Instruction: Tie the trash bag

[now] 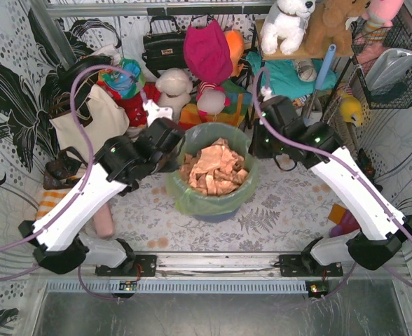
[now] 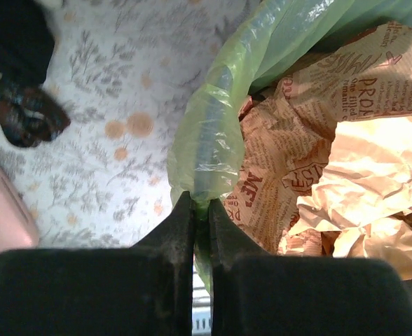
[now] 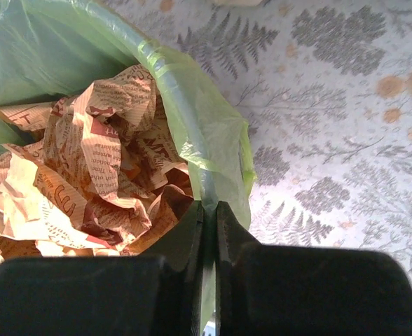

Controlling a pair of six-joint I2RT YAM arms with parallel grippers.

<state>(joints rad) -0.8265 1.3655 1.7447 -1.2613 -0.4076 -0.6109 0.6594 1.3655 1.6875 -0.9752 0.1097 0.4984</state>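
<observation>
The trash bag (image 1: 192,198) is a thin light-green film lining a blue bin (image 1: 216,215) at the table's middle, its mouth open and folded over the rim. Crumpled tan printed paper (image 1: 216,171) fills it. My left gripper (image 1: 179,155) sits at the bag's left rim. In the left wrist view it (image 2: 201,204) is shut on a pinch of the green film (image 2: 206,140) beside the paper (image 2: 346,154). My right gripper (image 1: 252,148) is at the right rim. In the right wrist view it (image 3: 209,205) is shut on the bag's edge (image 3: 206,133) next to the paper (image 3: 101,154).
A white tote (image 1: 94,119) with black straps stands at the back left, and a pink object (image 1: 102,220) lies near the left arm. Plush toys (image 1: 174,87) and a black handbag (image 1: 164,45) crowd the back. A wire basket (image 1: 392,63) hangs at the right. A floral cloth (image 1: 283,210) covers the table.
</observation>
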